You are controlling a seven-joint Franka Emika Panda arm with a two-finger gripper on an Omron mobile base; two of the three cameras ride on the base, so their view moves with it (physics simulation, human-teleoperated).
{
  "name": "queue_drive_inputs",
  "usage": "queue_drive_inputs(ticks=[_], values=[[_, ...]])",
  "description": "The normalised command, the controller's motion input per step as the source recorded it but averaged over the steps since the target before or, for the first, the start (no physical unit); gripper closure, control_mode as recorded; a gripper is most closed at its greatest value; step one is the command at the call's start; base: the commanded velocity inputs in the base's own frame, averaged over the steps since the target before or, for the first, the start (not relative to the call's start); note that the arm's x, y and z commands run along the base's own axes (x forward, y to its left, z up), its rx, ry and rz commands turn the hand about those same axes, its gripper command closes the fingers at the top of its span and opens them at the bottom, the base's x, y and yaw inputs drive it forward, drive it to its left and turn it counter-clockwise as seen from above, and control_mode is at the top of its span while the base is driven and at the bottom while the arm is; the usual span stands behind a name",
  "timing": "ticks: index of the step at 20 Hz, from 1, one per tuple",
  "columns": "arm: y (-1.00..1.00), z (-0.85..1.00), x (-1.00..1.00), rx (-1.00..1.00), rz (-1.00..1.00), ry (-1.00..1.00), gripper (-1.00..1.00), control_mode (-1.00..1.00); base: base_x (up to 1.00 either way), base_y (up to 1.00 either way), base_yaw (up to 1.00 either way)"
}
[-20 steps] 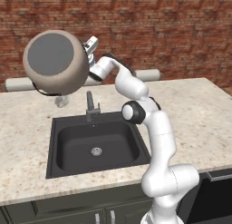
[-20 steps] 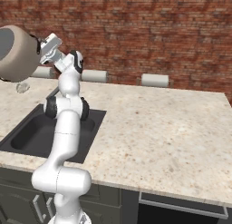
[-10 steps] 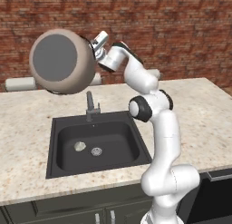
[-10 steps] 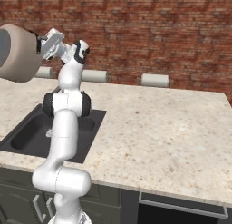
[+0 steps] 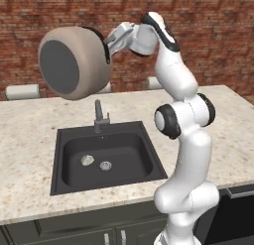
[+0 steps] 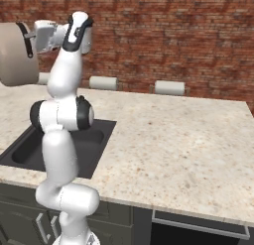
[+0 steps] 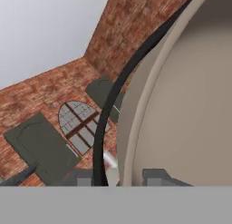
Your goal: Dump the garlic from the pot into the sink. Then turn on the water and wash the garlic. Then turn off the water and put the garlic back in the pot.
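Note:
The grey-beige pot (image 5: 74,60) hangs high above the sink, tipped on its side with its flat bottom turned toward the left base camera. My gripper (image 5: 106,43) is shut on the pot's rim by its dark handle; it is also at the upper left in the right base view (image 6: 31,38). In the hand view the pot's pale inside (image 7: 190,119) and dark handle (image 7: 117,94) run past my fingertips (image 7: 156,176). The garlic (image 5: 87,160) lies on the floor of the dark sink (image 5: 62,140), just left of the silver drain (image 5: 105,165).
A short grey faucet (image 5: 99,117) stands at the sink's back edge, below the pot. White rolls (image 5: 22,91) (image 6: 169,88) lie along the brick wall. Speckled counter (image 5: 228,120) spreads to the right. A dark appliance front (image 5: 238,214) sits under the counter.
The garlic has dropped out of the tipped pot and come to rest in the sink. The arm has raised the pot higher and carried it a little to the right.

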Motion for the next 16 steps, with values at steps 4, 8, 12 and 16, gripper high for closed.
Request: queue_drive_inputs(ticks=[4, 8, 12, 16], values=[[0.0, 0.11, -1.0, -0.27, -0.42, -0.34, 1.0, -1.0, 0.0, 0.0, 0.0], [0.0, 0.0, -1.0, -0.26, -0.41, -0.3, 1.0, -1.0, 0.0, 0.0, 0.0], [0.0, 0.0, -1.0, -0.22, -0.39, -0.26, 1.0, -1.0, 0.0, 0.0, 0.0], [0.0, -0.03, -0.95, -0.1, -0.32, -0.05, 1.0, -1.0, 0.0, 0.0, 0.0]])
